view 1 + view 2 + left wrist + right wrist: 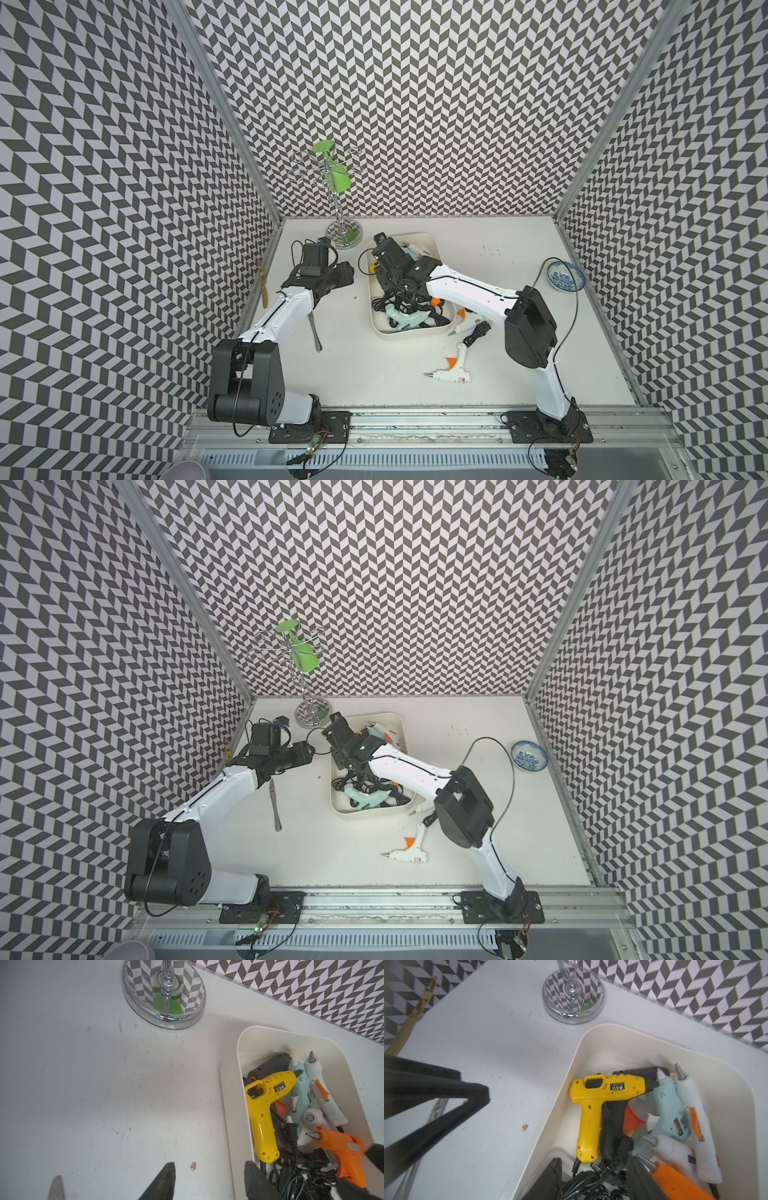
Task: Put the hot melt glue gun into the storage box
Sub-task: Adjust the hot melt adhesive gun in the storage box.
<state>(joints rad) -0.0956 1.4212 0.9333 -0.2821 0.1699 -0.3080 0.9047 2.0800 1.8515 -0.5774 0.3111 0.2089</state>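
Starting at the left wall, a gold-coloured toothed stick (262, 289) is lying along the table's edge. Next, the left gripper (209, 1167) is hovering over the bare white tabletop (104, 1095), jaws standing apart with nothing between them, just beside the outer wall of the cream-white rectangular plastic storage box (411, 336). A slim silver metal utensil (314, 332) is lying near that arm. Farther back, a chrome stand with a round mirrored base (344, 237) is carrying an upturned green plastic goblet (336, 174).

Inside the box, a yellow hot melt glue gun (591, 1105) is lying against the left wall. An orange glue gun (340, 1147), black, pale-blue and white ones and tangled black cords (399, 303) are crowding beside it. The right gripper (593, 1160) is hanging over those cords inside the box, released and gripping nothing.

A white glue gun with an orange trigger (451, 372) and a second white glue gun (465, 327) are resting on the table outside the box's near right corner. Farther right, a small blue-patterned round bowl (577, 286) is sitting well apart.
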